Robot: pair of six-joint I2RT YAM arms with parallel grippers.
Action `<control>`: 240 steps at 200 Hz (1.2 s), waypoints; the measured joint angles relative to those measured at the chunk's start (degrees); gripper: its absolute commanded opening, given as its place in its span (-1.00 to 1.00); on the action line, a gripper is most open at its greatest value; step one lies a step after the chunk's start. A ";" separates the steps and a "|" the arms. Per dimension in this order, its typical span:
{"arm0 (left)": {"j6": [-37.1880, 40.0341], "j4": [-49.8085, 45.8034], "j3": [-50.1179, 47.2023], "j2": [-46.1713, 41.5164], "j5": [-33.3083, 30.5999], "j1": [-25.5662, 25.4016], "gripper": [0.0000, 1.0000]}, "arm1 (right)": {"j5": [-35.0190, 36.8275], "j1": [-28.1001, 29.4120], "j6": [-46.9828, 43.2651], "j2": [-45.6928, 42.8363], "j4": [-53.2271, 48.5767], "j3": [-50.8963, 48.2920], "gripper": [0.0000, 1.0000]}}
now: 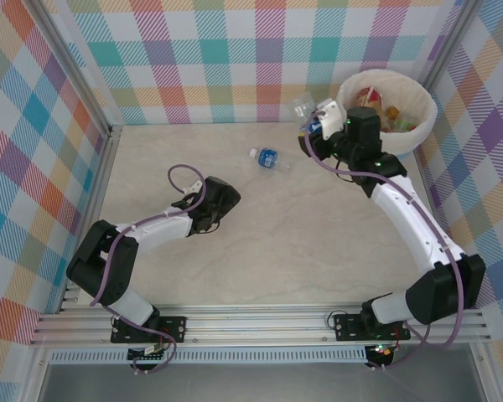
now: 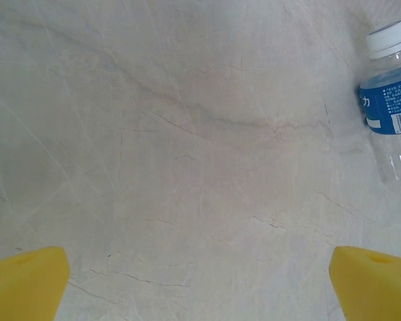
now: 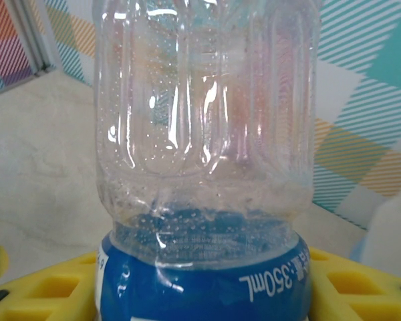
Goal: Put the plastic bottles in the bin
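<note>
Pale marbled tabletop [image 1: 260, 260] boxed by checked walls, with the bin [image 1: 425, 105] at about 1 o'clock, some bottles already inside. Clear bottle [image 3: 207, 127] clamped in the right hand [image 1: 317, 126] around its blue label, yellow pads [image 3: 60, 274] pressed on both sides. Seen from above at 9 o'clock of the bin, not yet over the rim. Probably risky to release now: likely to fall outside and roll. Could also knock the rim, or slip, being thin smooth plastic. Lower down, the left hand [image 2: 200, 281] spread wide and empty, with a blue-label bottle [image 2: 391, 93] lying at 1 o'clock of it, easy to push away by a careless approach.
</note>
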 measured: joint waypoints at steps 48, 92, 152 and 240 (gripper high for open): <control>0.02 0.17 0.00 0.76 0.44 0.02 1.00 | 0.26 -9.79 6.54 -5.88 2.82 -1.97 -0.07; 0.02 0.46 0.11 1.57 1.20 0.02 1.00 | 3.65 -17.27 12.79 -3.45 3.28 1.86 -0.08; 0.02 1.33 0.11 2.10 1.51 0.24 1.00 | 11.10 -21.22 14.73 11.52 -2.86 18.27 -0.03; 0.02 1.40 0.11 2.10 1.60 0.35 1.00 | 19.56 -21.22 15.65 25.07 -12.63 32.98 0.69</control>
